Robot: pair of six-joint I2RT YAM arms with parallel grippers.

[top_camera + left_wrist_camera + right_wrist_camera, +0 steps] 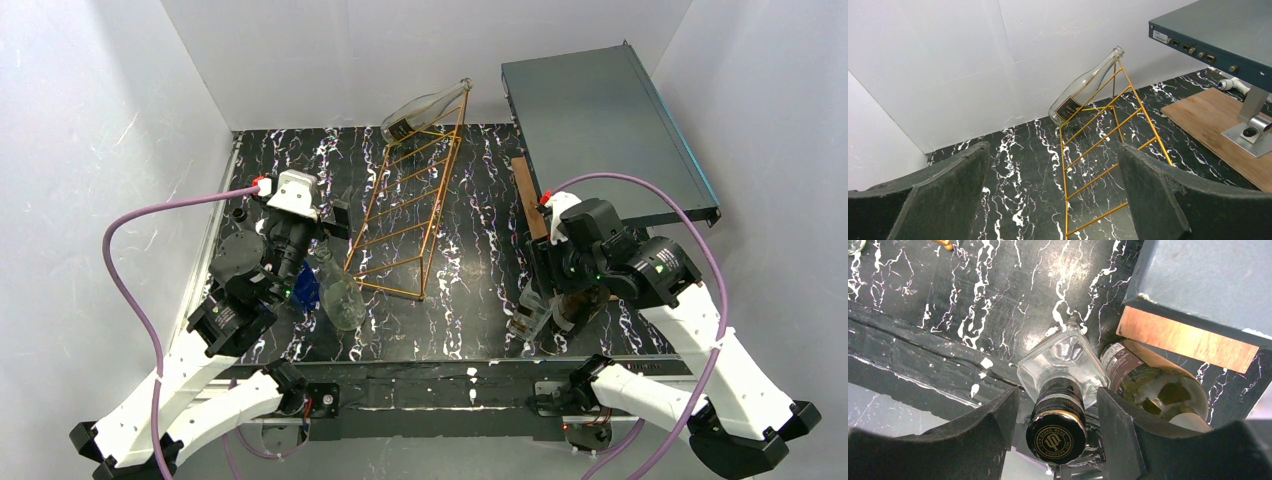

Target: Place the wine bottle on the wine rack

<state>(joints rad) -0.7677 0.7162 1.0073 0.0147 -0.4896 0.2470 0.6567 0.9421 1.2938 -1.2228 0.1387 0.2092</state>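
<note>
Straddling bottle [1062, 357] (jaws apart): right gripper [1057, 402]

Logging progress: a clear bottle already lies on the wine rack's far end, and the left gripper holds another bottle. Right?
No: the left wrist view shows the left gripper open and empty. The clear bottle does lie on the wine rack's far end.

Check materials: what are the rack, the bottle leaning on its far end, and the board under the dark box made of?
The rack looks like thin metal wire with a glossy copper-gold finish. The bottle is clear glass, since the wall shows through it, with a dark label, probably paper. The board is matte light-brown wood or laminate with faint grain.
</note>
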